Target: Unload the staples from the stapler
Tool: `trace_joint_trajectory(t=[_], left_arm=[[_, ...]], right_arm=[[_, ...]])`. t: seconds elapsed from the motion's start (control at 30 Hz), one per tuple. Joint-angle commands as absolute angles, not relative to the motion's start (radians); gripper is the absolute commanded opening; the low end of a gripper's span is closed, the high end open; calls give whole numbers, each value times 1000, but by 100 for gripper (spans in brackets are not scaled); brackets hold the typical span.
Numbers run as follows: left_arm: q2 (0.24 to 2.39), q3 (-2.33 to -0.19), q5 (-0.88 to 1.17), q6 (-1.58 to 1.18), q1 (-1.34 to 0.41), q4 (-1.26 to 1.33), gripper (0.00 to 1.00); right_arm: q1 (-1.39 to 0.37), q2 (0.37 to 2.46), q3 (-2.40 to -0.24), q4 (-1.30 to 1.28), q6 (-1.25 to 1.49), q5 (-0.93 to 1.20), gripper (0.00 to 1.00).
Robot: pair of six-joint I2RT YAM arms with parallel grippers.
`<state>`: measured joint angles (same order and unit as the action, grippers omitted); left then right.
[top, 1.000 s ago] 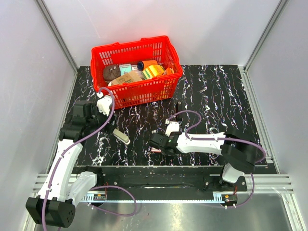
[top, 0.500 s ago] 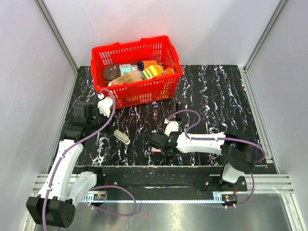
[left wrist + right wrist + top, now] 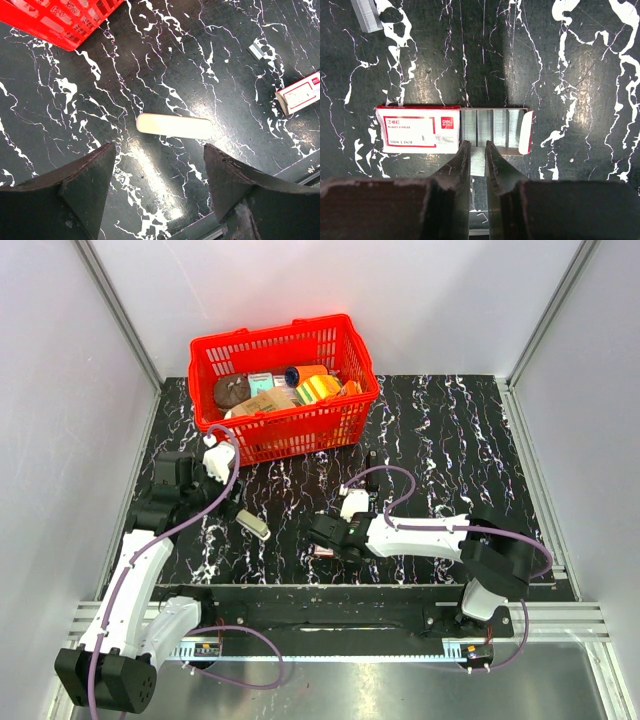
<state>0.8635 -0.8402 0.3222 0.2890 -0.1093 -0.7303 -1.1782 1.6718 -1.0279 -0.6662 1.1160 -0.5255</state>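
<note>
Low down, right claw pinches a staple strip at the staple box; left claw gapes.

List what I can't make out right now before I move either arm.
Right wrist: the right gripper pinches a staple strip; its lower end hides between the fingers.
Left wrist: the right edge cuts off the staple box; the cream bar shows no opening.
Top external: the right gripper covers most of that box.

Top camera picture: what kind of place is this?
Probably a robot lab booth: white walls box in a black marbled table, with a left arm and right arm bolted at its near edge.
</note>
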Motion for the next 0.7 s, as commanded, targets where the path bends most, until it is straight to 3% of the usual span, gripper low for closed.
trace_joint_trajectory(t=[0.0,0.47,0.6,0.67], left_arm=[[851,-839,347,279,-104,-683,76],[841,-836,344,281,-104,-684,76],[841,-836,347,282,-103,-687,76],[841,-838,347,282,-104,-689,76]], right_arm=[[-1186,1658,-1063,-667,1109,-581,12],[-1183,1683,-1071,-666,1097,-577,13],[-1183,1689,-1075,-667,1092,-571,26],[-1183,1695,-1078,-667,1088,-568,27]])
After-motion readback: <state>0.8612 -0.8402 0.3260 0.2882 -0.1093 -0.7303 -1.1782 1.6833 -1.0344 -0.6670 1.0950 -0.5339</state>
